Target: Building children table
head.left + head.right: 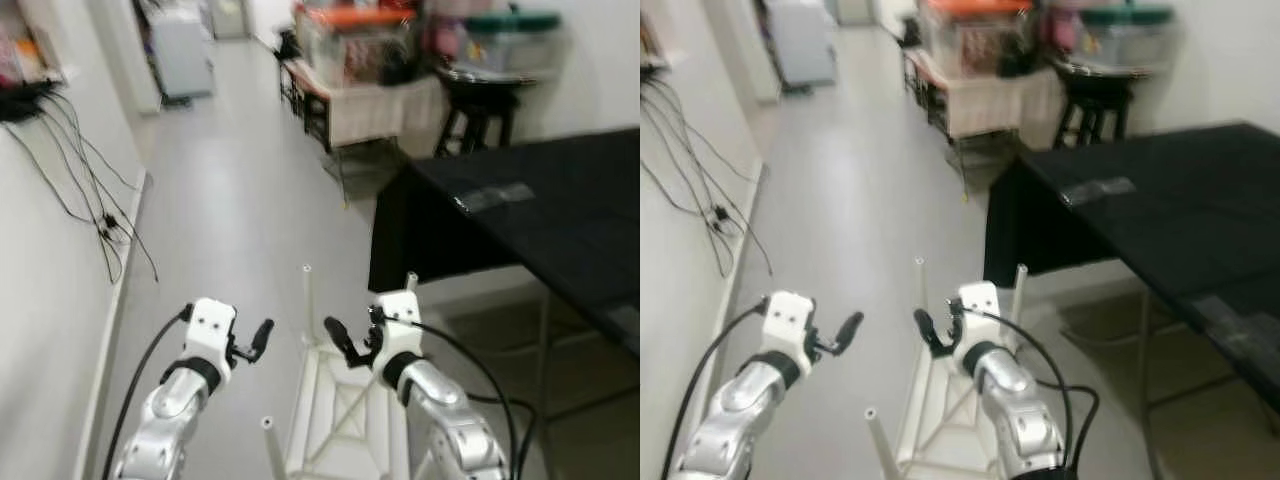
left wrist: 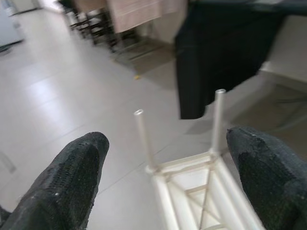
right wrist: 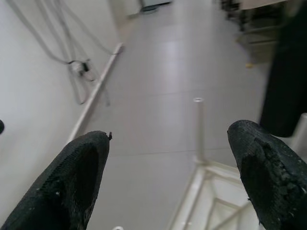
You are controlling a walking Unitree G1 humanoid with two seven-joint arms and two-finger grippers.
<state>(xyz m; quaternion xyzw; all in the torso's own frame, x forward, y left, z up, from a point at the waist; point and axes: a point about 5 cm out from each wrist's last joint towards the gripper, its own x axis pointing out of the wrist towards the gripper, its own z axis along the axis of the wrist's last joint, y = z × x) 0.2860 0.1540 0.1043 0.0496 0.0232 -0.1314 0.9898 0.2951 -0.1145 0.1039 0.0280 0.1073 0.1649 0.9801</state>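
Cables (image 1: pixel 95 215) hang down the white wall at the far left. The left gripper (image 1: pixel 262 336) hovers above the grey floor (image 1: pixel 240 190), fingers spread, holding nothing. The white children's table (image 1: pixel 345 415) lies upside down between both arms, legs upward. The right gripper (image 1: pixel 340 342) hovers above it, fingers apart, empty. A black-draped table (image 1: pixel 560 215) stands right.

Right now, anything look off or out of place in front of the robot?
The white children's table lies upside down on the floor, legs pointing up, between the open left gripper and open right gripper. Loose cables dangle down the left wall. No damage visible.
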